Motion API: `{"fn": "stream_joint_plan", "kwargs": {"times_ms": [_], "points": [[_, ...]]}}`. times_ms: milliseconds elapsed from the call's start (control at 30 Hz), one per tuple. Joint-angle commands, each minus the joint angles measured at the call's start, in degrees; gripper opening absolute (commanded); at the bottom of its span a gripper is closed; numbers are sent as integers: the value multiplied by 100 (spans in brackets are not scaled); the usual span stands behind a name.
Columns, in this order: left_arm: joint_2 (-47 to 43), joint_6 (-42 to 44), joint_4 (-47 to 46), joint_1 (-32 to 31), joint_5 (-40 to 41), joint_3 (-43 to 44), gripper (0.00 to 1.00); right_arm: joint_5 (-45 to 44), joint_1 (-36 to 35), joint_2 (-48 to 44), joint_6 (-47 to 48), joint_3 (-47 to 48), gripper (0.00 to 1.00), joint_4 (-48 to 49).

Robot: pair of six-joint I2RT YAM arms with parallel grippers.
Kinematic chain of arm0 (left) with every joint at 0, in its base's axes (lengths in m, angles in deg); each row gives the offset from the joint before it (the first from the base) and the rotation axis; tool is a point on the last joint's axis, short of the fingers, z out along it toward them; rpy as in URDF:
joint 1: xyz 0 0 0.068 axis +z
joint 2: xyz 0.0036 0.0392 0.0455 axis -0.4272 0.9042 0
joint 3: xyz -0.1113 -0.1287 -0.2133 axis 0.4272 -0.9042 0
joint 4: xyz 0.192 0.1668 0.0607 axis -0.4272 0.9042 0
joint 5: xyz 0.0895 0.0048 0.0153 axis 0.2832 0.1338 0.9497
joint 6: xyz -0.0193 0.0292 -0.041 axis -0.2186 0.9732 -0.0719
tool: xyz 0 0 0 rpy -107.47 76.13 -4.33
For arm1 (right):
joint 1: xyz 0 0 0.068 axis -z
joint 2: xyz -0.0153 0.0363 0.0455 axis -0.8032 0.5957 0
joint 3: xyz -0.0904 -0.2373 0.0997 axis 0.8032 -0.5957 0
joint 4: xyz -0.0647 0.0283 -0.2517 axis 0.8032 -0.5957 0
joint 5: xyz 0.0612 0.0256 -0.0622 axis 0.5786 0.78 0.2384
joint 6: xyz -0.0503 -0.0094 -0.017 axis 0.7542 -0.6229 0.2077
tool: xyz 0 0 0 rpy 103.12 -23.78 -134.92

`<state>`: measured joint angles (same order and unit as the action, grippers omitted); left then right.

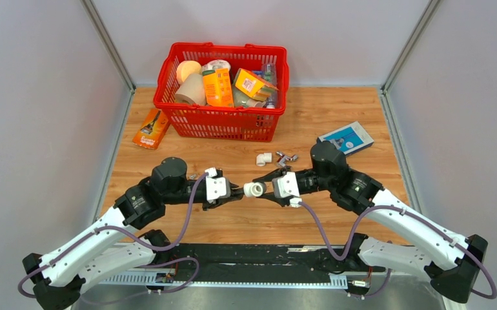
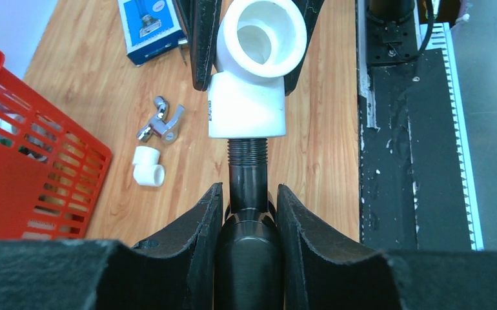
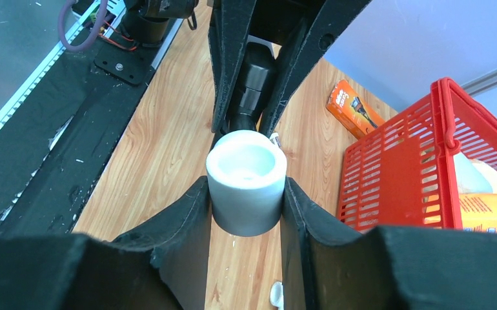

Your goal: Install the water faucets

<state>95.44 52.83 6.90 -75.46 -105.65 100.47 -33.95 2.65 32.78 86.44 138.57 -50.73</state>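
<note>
A dark grey water faucet (image 2: 248, 245) lies level above the table, and my left gripper (image 2: 248, 190) is shut on its body. Its threaded end (image 2: 248, 152) enters the bottom of a white plastic elbow fitting (image 2: 249, 97). My right gripper (image 3: 244, 184) is shut on that elbow (image 3: 246, 181) from the opposite side. In the top view the two grippers meet nose to nose at mid-table, left (image 1: 236, 191) and right (image 1: 265, 188), with the elbow (image 1: 254, 189) between them. Most of the faucet (image 3: 253, 84) is hidden inside the left fingers.
A red basket (image 1: 223, 119) full of packages stands at the back. An orange pack (image 1: 150, 129) lies to its left. A blue box (image 1: 346, 137) sits back right. A loose white elbow (image 1: 263, 159) and a small chrome valve piece (image 1: 286, 159) lie just behind the grippers.
</note>
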Motion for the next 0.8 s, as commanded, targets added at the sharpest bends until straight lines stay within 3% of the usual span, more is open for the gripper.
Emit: {"fn": "stream_joint_plan", "kwargs": {"times_ms": [0,367,767], "points": [[-94,-78,-1064,-28,133,72,0,393,16,-20,-386,-30,0,428],[-93,-16,-1266,-28,282,63,0,393,42,287,-1133,277,0,428],[-752,1,-2742,-19,1082,-718,0,929,332,604,-2591,497,0,972]]}}
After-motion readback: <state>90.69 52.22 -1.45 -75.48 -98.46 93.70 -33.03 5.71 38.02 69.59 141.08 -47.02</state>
